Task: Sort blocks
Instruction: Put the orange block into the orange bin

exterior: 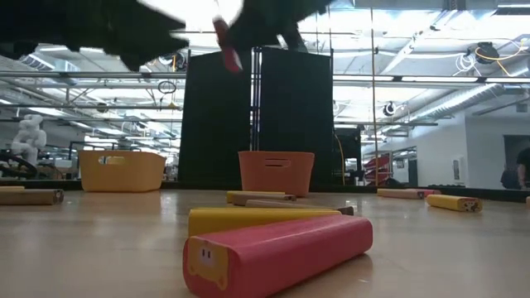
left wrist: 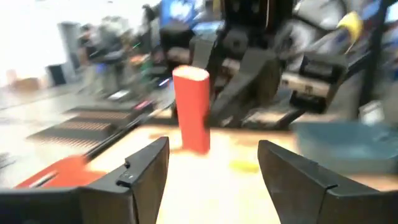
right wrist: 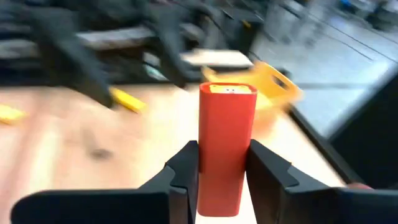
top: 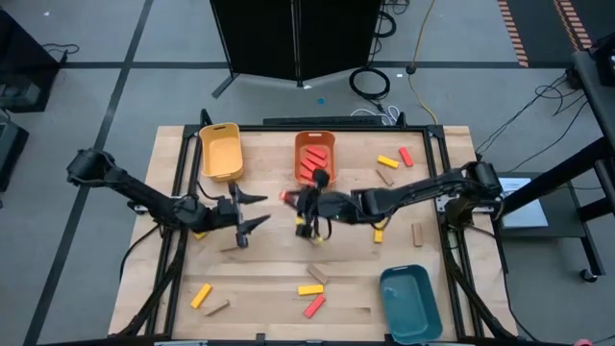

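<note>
A red block (right wrist: 227,140) sits in my right gripper (right wrist: 225,171), which hangs over the table's middle (top: 296,200), just in front of the orange bin (top: 315,157). That bin holds several red blocks. My left gripper (top: 261,211) is open, a short way to the left of the held block (top: 288,197), fingers pointing at it. In the left wrist view the block (left wrist: 191,109) stands ahead of the gap between the fingers (left wrist: 211,165). Other red, yellow and tan blocks lie flat on the table, such as a yellow one (top: 309,289) and a red one (top: 313,307). My right gripper pinches the red block between its two fingers (right wrist: 186,171), on the block's long side faces near one end (right wrist: 219,193). The fingers come from the table's right and lie across the upright block, whose free end (right wrist: 228,90) sticks up above the fingers. It is lifted clear, high above the table (exterior: 224,41).
The yellow bin (top: 221,151) stands at the far left, the teal bin (top: 410,303) at the near right. Loose blocks lie far right (top: 387,160), right of centre (top: 417,234) and near left (top: 201,295). In the low view a red block (exterior: 277,248) and a yellow one (exterior: 257,219) lie close.
</note>
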Robot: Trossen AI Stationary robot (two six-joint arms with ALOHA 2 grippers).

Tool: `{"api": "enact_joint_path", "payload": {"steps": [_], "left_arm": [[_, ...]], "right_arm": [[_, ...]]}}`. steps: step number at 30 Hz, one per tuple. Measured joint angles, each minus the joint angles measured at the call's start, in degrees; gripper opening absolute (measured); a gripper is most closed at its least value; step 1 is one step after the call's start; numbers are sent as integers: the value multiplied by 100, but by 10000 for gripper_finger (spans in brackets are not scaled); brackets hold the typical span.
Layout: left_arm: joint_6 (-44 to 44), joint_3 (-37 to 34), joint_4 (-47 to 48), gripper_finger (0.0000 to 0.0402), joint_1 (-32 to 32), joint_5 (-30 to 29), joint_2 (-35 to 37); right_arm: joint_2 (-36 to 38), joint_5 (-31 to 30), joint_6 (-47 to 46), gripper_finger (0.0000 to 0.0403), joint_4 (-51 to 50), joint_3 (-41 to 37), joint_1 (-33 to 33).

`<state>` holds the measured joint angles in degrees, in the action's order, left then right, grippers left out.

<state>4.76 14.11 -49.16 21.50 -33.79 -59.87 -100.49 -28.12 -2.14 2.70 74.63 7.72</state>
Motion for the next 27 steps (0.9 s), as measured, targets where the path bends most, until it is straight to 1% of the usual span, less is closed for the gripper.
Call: {"api": "enact_joint_path", "payload": {"steps": [3,6,9,12,15,17,22,24,27], "left_arm": [[-346,-4,1282,244,0,-402,547],[-706,-4,2066,244,0,-423,1003],[-887,-4,2307,244,0,-417,1314],[-888,-2,2356,244,0,-307,1471],[-884,-2,2550,244,0,-274,1544],[-886,-2,2664,244,0,-272,1544],[-886,-2,2746,244,0,-271,1544],[-888,-2,2723,244,0,-272,1544],[-897,-4,2726,244,0,-268,1544]], "right_arm": [[47,-44,-216,83,-511,2,-466],[-67,-23,-484,83,-888,2,-1051],[-204,174,-743,83,-1223,-2,-1664],[-304,722,-1068,84,-1327,-2,-2229],[-375,1284,-1430,84,-1451,-2,-2625],[-376,1475,-1636,84,-1616,-2,-2776],[-376,1518,-1822,87,-1942,-2,-2896],[-374,1598,-1822,98,-2008,0,-2877],[-374,1654,-1822,125,-2101,-2,-2835]]}}
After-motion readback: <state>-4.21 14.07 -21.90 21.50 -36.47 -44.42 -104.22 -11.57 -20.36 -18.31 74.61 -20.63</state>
